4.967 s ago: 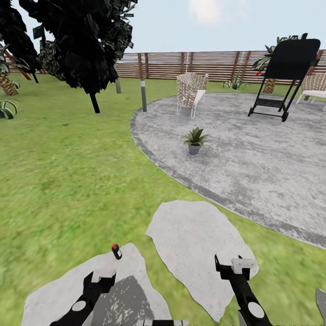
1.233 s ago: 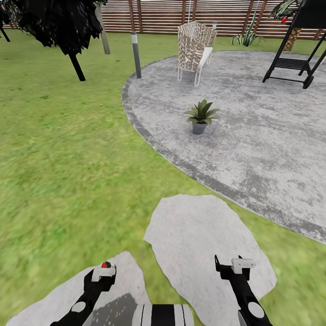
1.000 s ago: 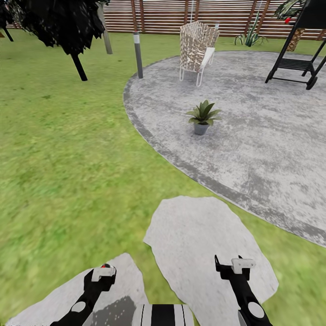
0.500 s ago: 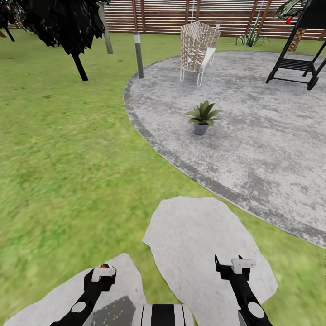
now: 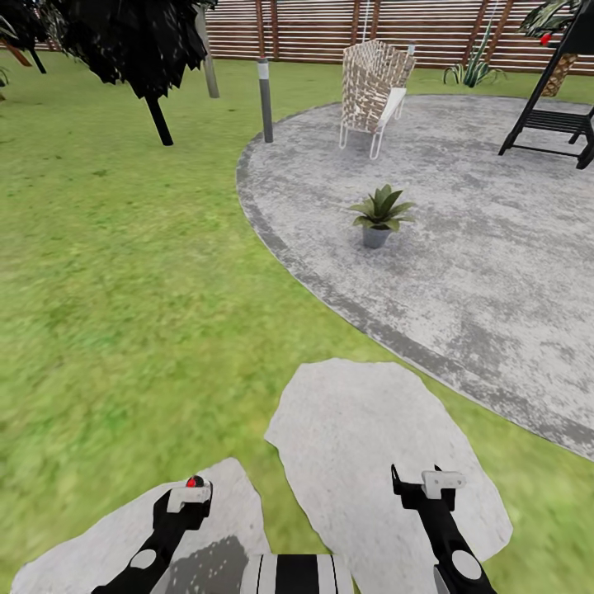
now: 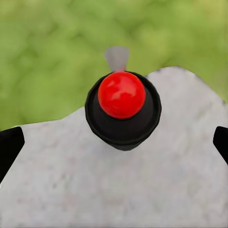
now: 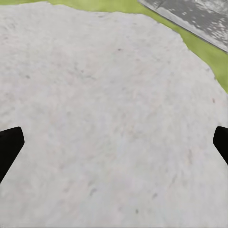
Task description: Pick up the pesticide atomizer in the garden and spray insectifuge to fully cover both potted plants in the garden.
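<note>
The pesticide atomizer [image 6: 123, 109] stands upright on a pale stepping stone [image 6: 95, 190]; it is a dark round bottle with a red top, seen from above. My left gripper [image 6: 114, 147] is open around it, with a black fingertip [image 6: 9, 147] well clear on either side. In the head view the red top [image 5: 195, 481] peeks out just beyond the left gripper [image 5: 188, 499]. My right gripper [image 5: 422, 487] is open over a second stepping stone [image 5: 371, 429] with nothing between its fingers. One potted plant [image 5: 379, 216] stands on the round grey patio [image 5: 495, 247].
A wicker chair [image 5: 375, 82] and a black metal frame [image 5: 553, 124] stand at the patio's far side. A post [image 5: 265, 99] and a dark tree [image 5: 132, 41] rise from the lawn [image 5: 124, 289]. A brown slatted fence [image 5: 330, 29] closes the back.
Over five seconds the base has rolled forward, bringing the left gripper over the atomizer. In the last second the view shifted a little; both grippers keep their pose.
</note>
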Controlling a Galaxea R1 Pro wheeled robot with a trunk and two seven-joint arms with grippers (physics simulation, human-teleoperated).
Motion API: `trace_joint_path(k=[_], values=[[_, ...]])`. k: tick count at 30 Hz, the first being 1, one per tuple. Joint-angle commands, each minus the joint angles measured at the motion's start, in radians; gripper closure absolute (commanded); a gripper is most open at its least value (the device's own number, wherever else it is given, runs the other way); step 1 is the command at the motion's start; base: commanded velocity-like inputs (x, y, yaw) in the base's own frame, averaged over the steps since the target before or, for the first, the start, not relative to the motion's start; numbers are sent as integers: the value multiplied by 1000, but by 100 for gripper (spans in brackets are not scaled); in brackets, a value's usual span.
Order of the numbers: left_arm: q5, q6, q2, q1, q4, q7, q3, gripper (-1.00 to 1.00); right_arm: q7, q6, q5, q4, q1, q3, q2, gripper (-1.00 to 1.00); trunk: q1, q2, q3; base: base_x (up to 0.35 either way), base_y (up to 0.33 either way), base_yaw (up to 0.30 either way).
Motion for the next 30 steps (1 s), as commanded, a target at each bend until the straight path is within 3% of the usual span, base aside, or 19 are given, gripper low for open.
trace_joint_path(k=[1, 9, 19, 30], values=[[-3, -3, 0, 0, 1, 2, -1, -100, -4, -3, 0, 0, 0, 2, 0, -100, 0, 0, -1, 0, 0, 10], [-3, -5, 0, 0, 1, 1, -1, -100, -4, -3, 0, 0, 0, 2, 0, -100, 0, 0, -1, 0, 0, 3], [-3, -6, -1, 0, 2, 1, -1, -100, -4, -3, 0, 0, 0, 2, 0, -100, 3, -2, -38, 0, 0, 0], [-3, -8, -1, 0, 5, 3, 1, -100, -4, -3, 0, 0, 0, 2, 0, -100, 3, -2, -41, 61, 0, 10]])
